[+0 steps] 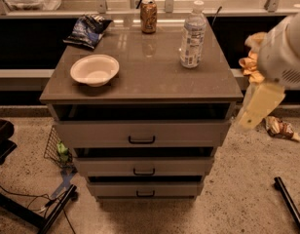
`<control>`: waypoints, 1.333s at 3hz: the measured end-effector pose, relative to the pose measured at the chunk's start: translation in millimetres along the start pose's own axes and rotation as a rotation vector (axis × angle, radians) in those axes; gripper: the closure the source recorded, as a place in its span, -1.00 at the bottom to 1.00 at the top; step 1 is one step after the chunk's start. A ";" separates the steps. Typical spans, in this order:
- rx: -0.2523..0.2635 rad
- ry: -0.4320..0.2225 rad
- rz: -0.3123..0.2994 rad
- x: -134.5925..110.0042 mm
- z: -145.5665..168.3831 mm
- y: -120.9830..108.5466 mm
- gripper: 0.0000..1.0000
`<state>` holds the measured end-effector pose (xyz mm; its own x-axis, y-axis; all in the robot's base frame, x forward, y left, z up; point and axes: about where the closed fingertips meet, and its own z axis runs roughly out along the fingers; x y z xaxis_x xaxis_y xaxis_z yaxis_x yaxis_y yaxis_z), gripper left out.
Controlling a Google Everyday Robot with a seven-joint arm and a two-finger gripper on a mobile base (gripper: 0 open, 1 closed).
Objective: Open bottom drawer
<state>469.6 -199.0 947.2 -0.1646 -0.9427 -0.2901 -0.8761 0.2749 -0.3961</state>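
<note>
Right now my gripper [259, 106] hangs off the right front corner of the cabinet, higher than the cabinet top and touching nothing. It shows as a pale yellowish piece below the white bulk of my arm, and I cannot tell whether it is open or closed.

The bottom drawer [116, 189] sits lowest in the stack of three, just above the speckled floor [237, 199] and well apart from my gripper. Its grey-beige front is the shallowest and narrowest-looking, with a small black bar handle [145, 193] at its middle. Directly above it is the middle drawer [106, 166], and a dark gap shows over each front. Whether the bottom one is fully shut or slightly out, I cannot say.

On the cabinet top [145, 77] stand four things:
- a white bowl [94, 69] near the left front
- a clear water bottle [192, 35] upright toward the right rear
- a drink can [148, 16] upright at the back edge
- a dark chip bag [87, 29] lying at the left rear corner

A wire basket [55, 147] sits on the floor by the cabinet's left side. Behind my arm lies a crumpled yellow cloth [248, 65].
</note>
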 end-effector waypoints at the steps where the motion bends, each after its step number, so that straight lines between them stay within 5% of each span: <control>1: -0.029 -0.031 0.004 14.0 67.6 35.5 -1.00; 2: -0.026 -0.009 -0.005 18.9 134.8 69.4 -1.00; 4: -0.005 0.003 0.126 56.9 259.8 125.6 -1.00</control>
<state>467.9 -169.0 654.6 -0.2750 -0.9012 -0.3349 -0.8504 0.3905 -0.3526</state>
